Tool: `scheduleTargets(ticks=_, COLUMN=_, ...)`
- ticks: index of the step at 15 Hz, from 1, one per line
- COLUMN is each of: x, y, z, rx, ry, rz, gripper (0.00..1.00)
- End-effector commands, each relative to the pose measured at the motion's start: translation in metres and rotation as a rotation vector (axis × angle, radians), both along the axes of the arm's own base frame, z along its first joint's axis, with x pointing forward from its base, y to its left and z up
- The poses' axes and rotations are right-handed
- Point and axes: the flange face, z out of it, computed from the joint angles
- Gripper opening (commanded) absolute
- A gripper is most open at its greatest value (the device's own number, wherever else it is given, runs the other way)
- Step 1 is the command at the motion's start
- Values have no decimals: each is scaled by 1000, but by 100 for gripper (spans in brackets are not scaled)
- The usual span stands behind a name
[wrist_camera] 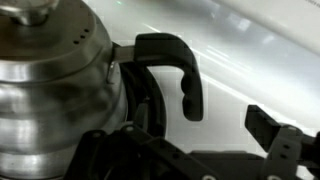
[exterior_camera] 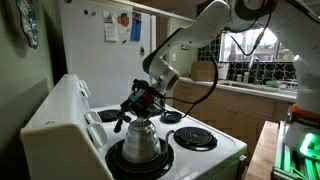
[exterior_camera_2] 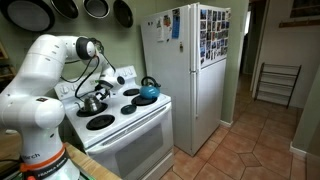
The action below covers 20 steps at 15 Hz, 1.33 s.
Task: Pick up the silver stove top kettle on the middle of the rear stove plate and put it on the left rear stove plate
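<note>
An exterior view sits close and low at one end of the stovetop point(exterior_camera: 230, 150), looking along it past the silver stove top kettle point(exterior_camera: 140, 140) toward the window counter point(exterior_camera: 250, 90). An exterior view stands far back behind the arm point(exterior_camera_2: 40, 85), facing the stove's front edge and the fridge point(exterior_camera_2: 185, 80). Both share stovetop, kettle and fridge. The wrist view sits hard against the kettle's handle point(wrist_camera: 165, 60).

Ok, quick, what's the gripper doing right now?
Gripper: open, jaws spread at the black handle of the silver kettle, holding nothing.
</note>
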Motion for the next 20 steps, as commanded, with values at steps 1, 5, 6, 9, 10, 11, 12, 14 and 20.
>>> scheduleTargets(ticks=1, x=-29, y=-18, z=42, rx=-168, ry=24, rz=-80, gripper=100)
scheduleTargets(ticks=5, x=-58, y=-43, z=92, rx=-317, ry=51, rz=-205, gripper=100)
scheduleTargets(ticks=6, x=-66, y=-51, z=102, rx=-348, ry=58, rz=-241, gripper=100)
scheduleTargets(ticks=9, x=-93, y=-82, z=129, rx=-422, ry=104, rz=-342, gripper=100)
scheduleTargets(ticks=10, x=-103, y=-93, z=133, rx=-452, ry=119, rz=-364, gripper=100)
scheduleTargets(ticks=11, x=-115, y=-104, z=135, rx=-491, ry=131, rz=-370, gripper=100)
scheduleTargets(ticks=12, x=-123, y=-111, z=145, rx=-516, ry=121, rz=-375, gripper=100)
scheduleTargets(ticks=14, x=-101, y=-100, z=140, rx=-505, ry=112, rz=-353, gripper=100)
scheduleTargets(ticks=20, x=-127, y=-107, z=166, rx=-512, ry=97, rz=-365, gripper=100)
